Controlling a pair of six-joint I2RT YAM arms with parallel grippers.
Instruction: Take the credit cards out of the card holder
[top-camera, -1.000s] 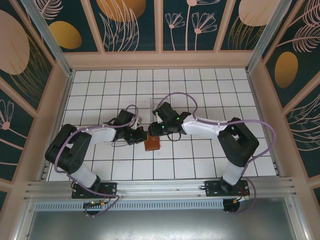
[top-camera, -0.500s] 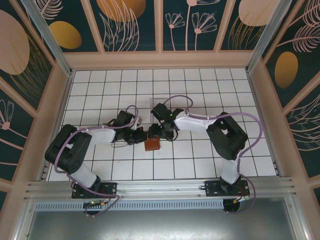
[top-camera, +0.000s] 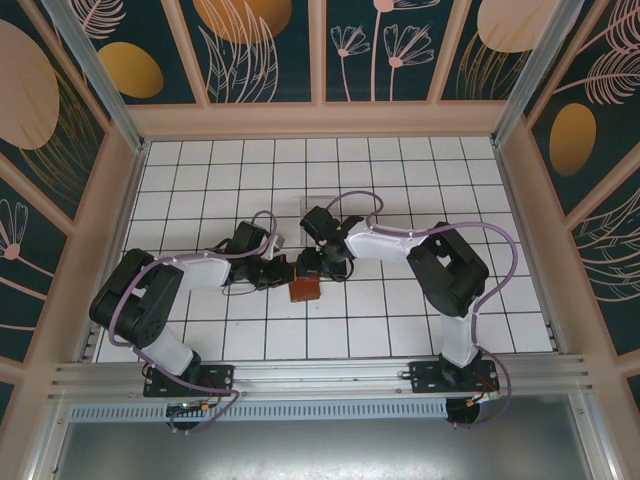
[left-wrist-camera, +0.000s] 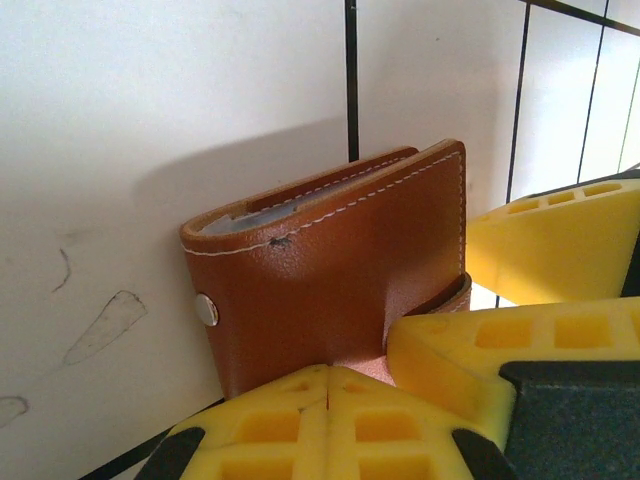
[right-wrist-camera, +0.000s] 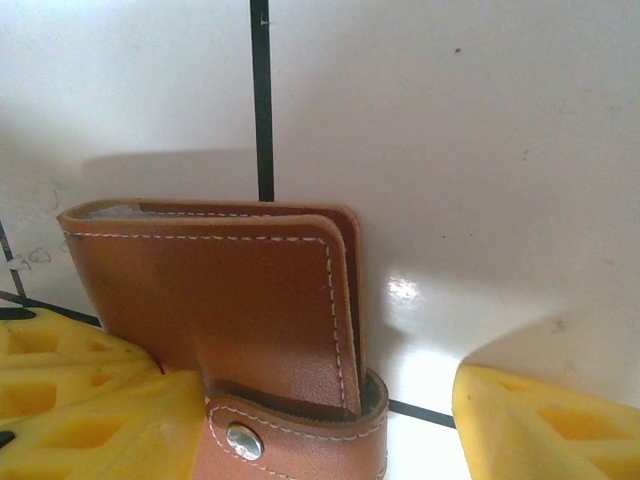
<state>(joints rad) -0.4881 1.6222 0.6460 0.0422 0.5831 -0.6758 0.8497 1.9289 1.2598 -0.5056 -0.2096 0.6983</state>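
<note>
Left tool (left-wrist-camera: 355, 365) I see clamped on the lower edge of the holder (left-wrist-camera: 330, 270); right tool (right-wrist-camera: 310, 390) stands wide around it, mid-frame.

Left arm (top-camera: 200, 268), right arm (top-camera: 385, 240): glossy white shells, chunky black joint housings, black bases (top-camera: 190, 380). Purple cables (top-camera: 355, 194) loop alongside each. Yellow plastic fingers (left-wrist-camera: 560, 240), square pockets moulded in, black backing.

Card holder (right-wrist-camera: 225, 300) folded, tab unsnapped; tool (right-wrist-camera: 320, 405) spread around it, contact unclear.
</note>
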